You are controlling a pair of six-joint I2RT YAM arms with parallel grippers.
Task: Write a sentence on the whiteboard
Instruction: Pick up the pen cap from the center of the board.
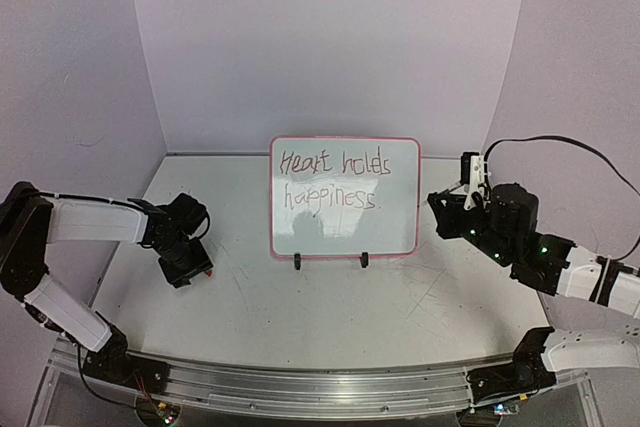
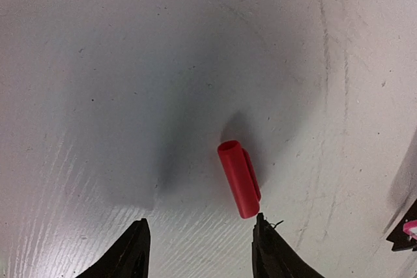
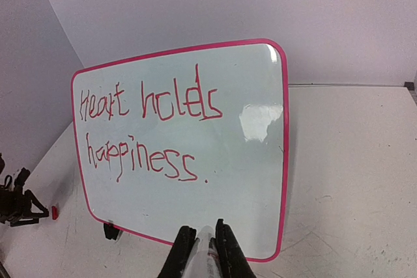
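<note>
The whiteboard [image 1: 345,232] stands upright on two black clip feet at the table's middle, pink-red rimmed, with "Heart holds happiness." on it in red. It fills the middle of the right wrist view [image 3: 247,180]. My right gripper [image 1: 440,209] is just right of the board, apart from it, shut on a white marker [image 3: 207,260] whose tip points at the board's lower edge. My left gripper [image 1: 188,265] is open and low over the table on the left. A red marker cap [image 2: 239,179] lies on the table just ahead of its right fingertip [image 2: 264,239], outside the jaws.
The table [image 1: 330,307] is white and scratched, enclosed by pale walls at the back and sides. A metal rail [image 1: 320,387] holding the arm bases runs along the near edge. The left gripper [image 3: 16,201] and the red cap [image 3: 55,211] also show in the right wrist view.
</note>
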